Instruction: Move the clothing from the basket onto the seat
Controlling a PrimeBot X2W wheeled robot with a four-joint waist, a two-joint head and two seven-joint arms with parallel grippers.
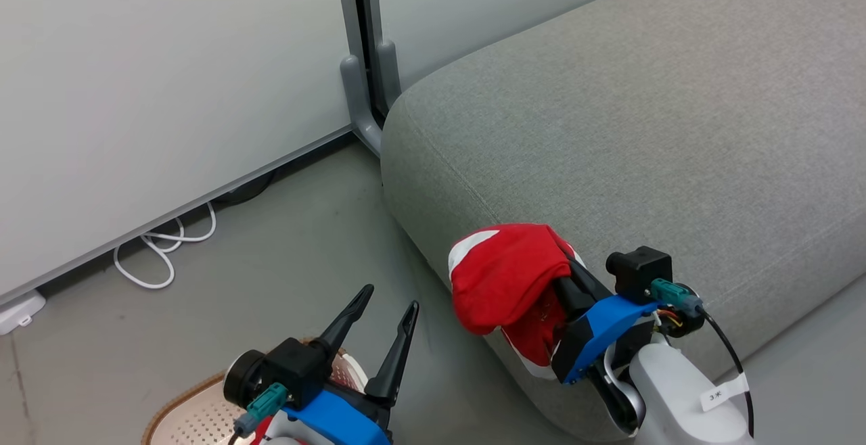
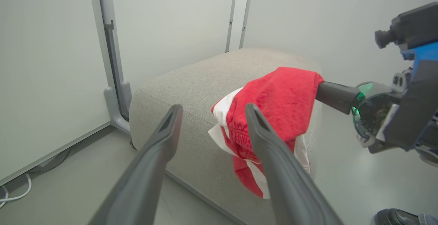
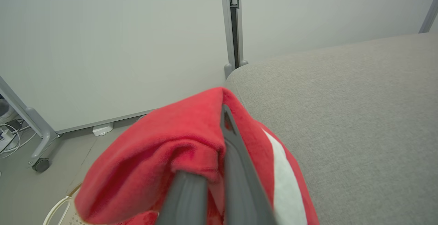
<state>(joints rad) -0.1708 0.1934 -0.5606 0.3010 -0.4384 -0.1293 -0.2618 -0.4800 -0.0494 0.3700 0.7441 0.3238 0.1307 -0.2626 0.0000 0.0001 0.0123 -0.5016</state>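
A red garment with white panels, the clothing (image 1: pixel 504 276), hangs over the front edge of the light grey seat (image 1: pixel 643 127), with my right gripper (image 1: pixel 572 286) shut on it. In the right wrist view the clothing (image 3: pixel 164 143) drapes over only the left finger's tip of the right gripper (image 3: pixel 215 149), beside the seat (image 3: pixel 342 98). My left gripper (image 1: pixel 389 303) stands open and holds nothing, above the cream basket (image 1: pixel 196 411) on the floor. The left wrist view looks between the left gripper (image 2: pixel 212 110) fingers at the clothing (image 2: pixel 280 98) and the right gripper (image 2: pixel 328 93).
White partition panels stand behind, joined by a grey metal post (image 1: pixel 362 93) with a foot near the seat's corner. A white cable (image 1: pixel 162 249) loops on the grey floor by the panel. A person's shoe (image 2: pixel 393 216) shows at the lower right of the left wrist view.
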